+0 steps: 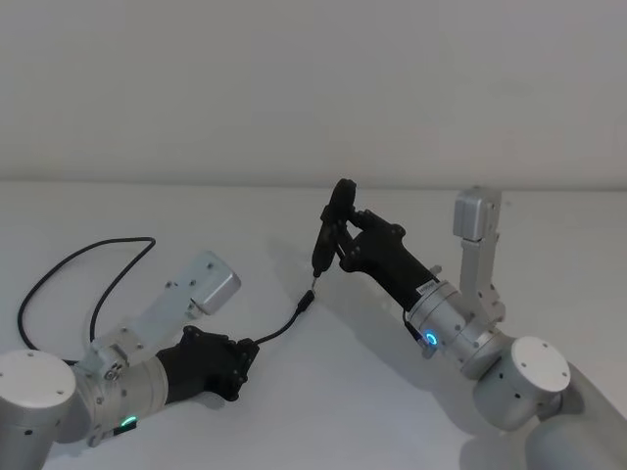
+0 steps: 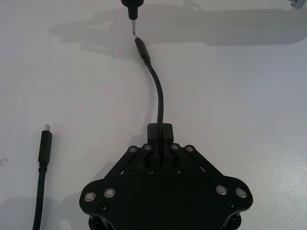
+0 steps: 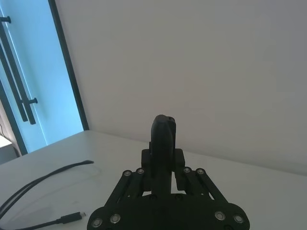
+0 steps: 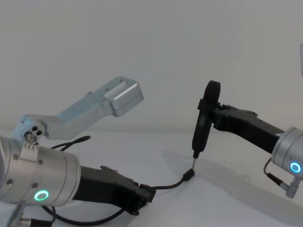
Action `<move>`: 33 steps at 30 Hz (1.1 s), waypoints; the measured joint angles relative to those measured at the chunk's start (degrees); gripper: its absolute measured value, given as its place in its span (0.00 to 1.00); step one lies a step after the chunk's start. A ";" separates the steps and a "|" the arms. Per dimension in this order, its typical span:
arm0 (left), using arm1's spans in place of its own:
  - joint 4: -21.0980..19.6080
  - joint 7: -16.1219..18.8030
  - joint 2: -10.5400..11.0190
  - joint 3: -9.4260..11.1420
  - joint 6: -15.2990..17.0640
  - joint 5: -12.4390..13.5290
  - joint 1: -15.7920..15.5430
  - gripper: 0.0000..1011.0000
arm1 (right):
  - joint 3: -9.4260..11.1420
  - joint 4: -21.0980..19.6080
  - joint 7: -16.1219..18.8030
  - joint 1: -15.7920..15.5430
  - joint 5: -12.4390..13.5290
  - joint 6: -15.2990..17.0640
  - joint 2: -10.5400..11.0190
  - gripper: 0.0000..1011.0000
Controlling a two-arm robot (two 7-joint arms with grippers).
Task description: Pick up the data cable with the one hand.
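Observation:
The data cable is a thin black cord. My left gripper lies low on the white table, shut on the cable a short way behind one plug. The left wrist view shows the cord curving out from between the closed fingertips. The rest of the cable loops away at the far left, and its other plug lies loose on the table. My right gripper is shut on a slim black pen-like tool, whose metal tip stands just above the held plug.
The white table stretches out bare at the back and right, up to a plain wall. The right wrist view shows a blue glass door at one side of the room. A loose stretch of cable lies on the table's left part.

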 joint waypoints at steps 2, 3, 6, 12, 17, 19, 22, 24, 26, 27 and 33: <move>0.00 0.00 0.00 0.00 0.00 0.00 0.00 0.05 | 0.03 0.18 0.02 0.05 -0.07 -0.07 -0.07 0.27; 0.00 0.00 0.00 0.00 0.00 0.00 0.00 0.05 | 0.04 0.23 0.02 0.05 -0.09 -0.10 -0.08 0.27; 0.00 0.00 0.00 0.00 0.00 0.00 0.00 0.05 | 0.11 0.39 0.03 0.06 -0.16 -0.20 -0.12 0.27; 0.00 0.00 0.00 0.00 0.00 0.00 0.00 0.05 | 0.27 0.49 -0.02 -0.05 -0.41 -0.38 -0.14 0.27; 0.00 0.00 0.00 0.00 0.00 0.00 0.00 0.05 | 0.43 0.45 -0.21 -0.19 -0.62 -0.50 -0.14 0.27; 0.00 0.00 0.00 0.00 0.00 0.00 0.00 0.05 | 0.45 0.43 -0.24 -0.23 -0.68 -0.56 -0.13 0.27; 0.00 0.00 0.00 0.00 0.00 0.00 0.00 0.05 | 0.51 0.40 -0.31 -0.28 -0.77 -0.64 -0.13 0.27; 0.00 0.00 0.00 0.00 0.00 0.00 0.00 0.05 | 0.55 0.37 -0.37 -0.31 -0.82 -0.68 -0.12 0.27; 0.00 0.00 0.00 0.00 0.00 0.00 0.00 0.05 | 0.57 0.36 -0.40 -0.33 -0.84 -0.70 -0.12 0.27; 0.00 0.00 0.00 0.00 0.00 0.00 0.00 0.05 | 0.58 0.36 -0.43 -0.34 -0.87 -0.72 -0.11 0.27; 0.00 0.00 0.00 0.00 0.00 0.01 0.00 0.05 | 0.62 0.33 -0.53 -0.37 -0.93 -0.76 -0.10 0.27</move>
